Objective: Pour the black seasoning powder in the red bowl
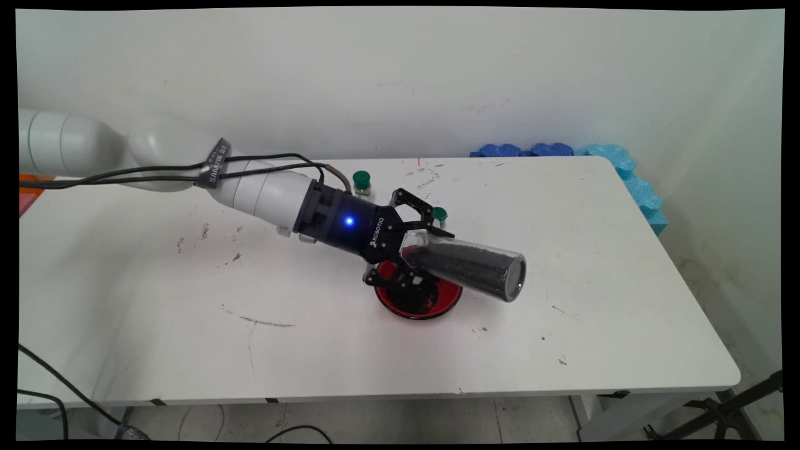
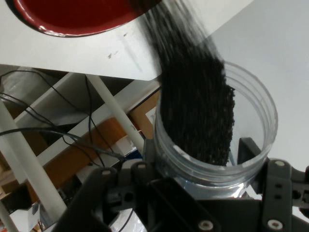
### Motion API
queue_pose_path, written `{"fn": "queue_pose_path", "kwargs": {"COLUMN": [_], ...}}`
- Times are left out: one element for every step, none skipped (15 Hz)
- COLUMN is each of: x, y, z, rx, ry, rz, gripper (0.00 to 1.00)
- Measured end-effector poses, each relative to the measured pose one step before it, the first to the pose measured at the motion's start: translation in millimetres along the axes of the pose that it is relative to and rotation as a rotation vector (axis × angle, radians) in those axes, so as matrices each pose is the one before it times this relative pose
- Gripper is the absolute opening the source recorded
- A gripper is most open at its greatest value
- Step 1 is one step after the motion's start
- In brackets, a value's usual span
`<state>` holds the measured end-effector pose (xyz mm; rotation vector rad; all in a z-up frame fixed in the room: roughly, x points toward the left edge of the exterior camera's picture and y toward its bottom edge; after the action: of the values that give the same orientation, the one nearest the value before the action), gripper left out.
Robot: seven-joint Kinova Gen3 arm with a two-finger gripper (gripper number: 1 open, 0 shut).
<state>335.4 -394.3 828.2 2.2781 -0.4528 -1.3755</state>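
My gripper (image 1: 417, 248) is shut on a clear plastic cup (image 1: 470, 265) that lies tipped on its side above the table, its base pointing right. The cup holds fine black grains, and its mouth hangs over a red bowl (image 1: 447, 299) with black grains in it. In the hand view the cup (image 2: 251, 116) sits between the fingers (image 2: 248, 147), and a stream of black grains (image 2: 186, 63) runs from its mouth toward the red bowl (image 2: 72, 19) at the top left.
Two small jars with green lids (image 1: 361, 182) (image 1: 440, 215) stand behind the gripper. Blue foam pieces (image 1: 631, 178) line the white table's (image 1: 625, 325) far right corner and right edge. Black cables hang along the arm and under the table.
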Motion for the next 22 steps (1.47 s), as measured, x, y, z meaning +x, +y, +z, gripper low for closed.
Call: {"fn": "queue_pose_path", "kwargs": {"x": [0.14, 0.06, -0.01, -0.09, -0.14, -0.20, -0.21, -0.11, -0.07, -0.11, -0.15, -0.07, -0.20, -0.28, -0.22, -0.23, -0.07, -0.09, 0.00, 0.00, 0.00, 0.06], "y": [-0.20, -0.19, -0.20, -0.23, -0.31, -0.38, -0.34, -0.36, -0.23, -0.29, -0.20, -0.21, -0.02, 0.06, 0.11, 0.11, 0.07, 0.07, 0.08, 0.14, 0.13, 0.20], "z": [0.19, 0.04, 0.13, 0.09, 0.07, 0.17, 0.22, 0.19, 0.10, 0.21, 0.25, 0.26, 0.31, 0.46, 0.49, 0.51, 0.33, 0.34, 0.25, 0.42, 0.27, 0.35], "rx": [-0.00118, -0.00172, -0.00117, -0.00051, -0.00105, -0.00110, -0.00063, -0.00041, -0.00040, -0.00030, -0.00071, -0.00054, -0.00055, -0.00146, -0.00178, -0.00126, -0.00076, -0.00129, -0.00069, -0.00079, -0.00041, -0.00069], "ry": [0.00007, 0.00012, -0.00025, -0.00050, -0.00058, -0.00078, -0.00092, -0.00073, -0.00071, -0.00104, -0.00098, -0.00082, -0.00106, -0.00129, -0.00126, -0.00124, -0.00067, -0.00097, -0.00044, -0.00077, -0.00045, -0.00051], "rz": [-0.00620, -0.00608, -0.00519, -0.00315, -0.00413, -0.00508, -0.00399, -0.00261, -0.00163, -0.00202, -0.00143, -0.00151, -0.00108, -0.00232, -0.00242, -0.00167, -0.00065, -0.00057, -0.00007, 0.00014, 0.00030, 0.00067], "gripper": [0.00, 0.00, 0.00, 0.00, 0.00, 0.00, 0.00, 0.00, 0.00, 0.00, 0.00, 0.00, 0.00, 0.00, 0.00, 0.00, 0.00, 0.00, 0.00, 0.00, 0.00, 0.00]}}
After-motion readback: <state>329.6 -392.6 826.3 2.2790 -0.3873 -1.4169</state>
